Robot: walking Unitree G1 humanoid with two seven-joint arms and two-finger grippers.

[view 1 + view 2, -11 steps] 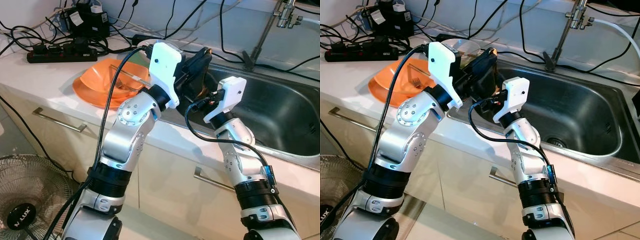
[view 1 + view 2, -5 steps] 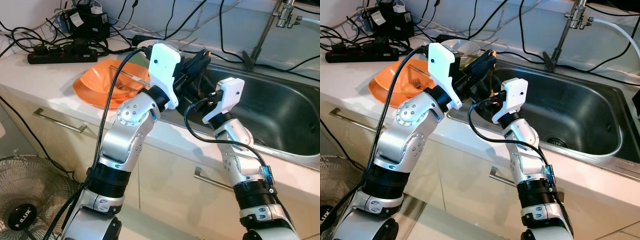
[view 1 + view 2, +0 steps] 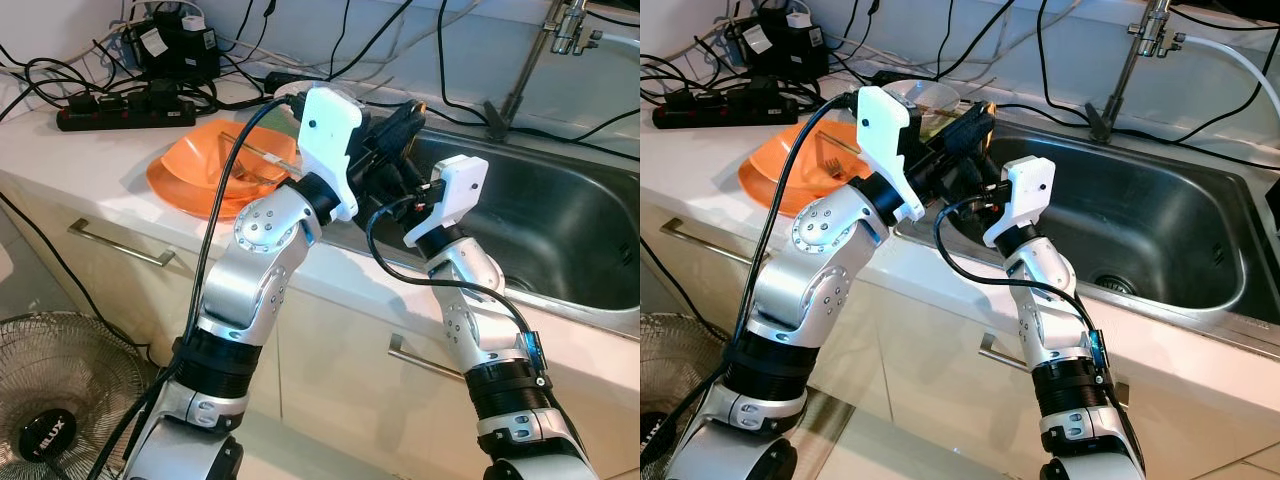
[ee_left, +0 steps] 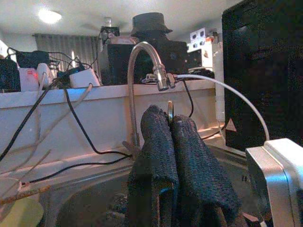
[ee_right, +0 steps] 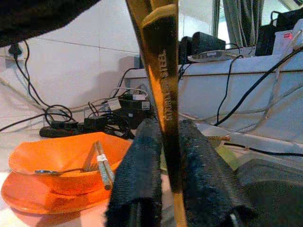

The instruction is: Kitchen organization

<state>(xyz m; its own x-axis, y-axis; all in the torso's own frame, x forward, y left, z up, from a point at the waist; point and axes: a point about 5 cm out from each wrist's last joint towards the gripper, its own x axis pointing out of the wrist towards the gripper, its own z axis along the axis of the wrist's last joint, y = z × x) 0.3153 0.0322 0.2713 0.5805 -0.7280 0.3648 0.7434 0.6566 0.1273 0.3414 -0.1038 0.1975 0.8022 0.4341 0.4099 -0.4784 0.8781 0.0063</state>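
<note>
Up close, I see my right gripper (image 5: 165, 184) clamped on one gold metal utensil handle (image 5: 163, 80), its long axis running upright between the black textured fingers. My left gripper (image 4: 170, 156) pinches a thin gold edge beside the steel sink (image 3: 560, 225). Farther left of the sink sits one orange bowl (image 3: 215, 170).

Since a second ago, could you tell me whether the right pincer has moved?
No. The right pincer, closed on a gold utensil handle, has stayed in place.
</note>
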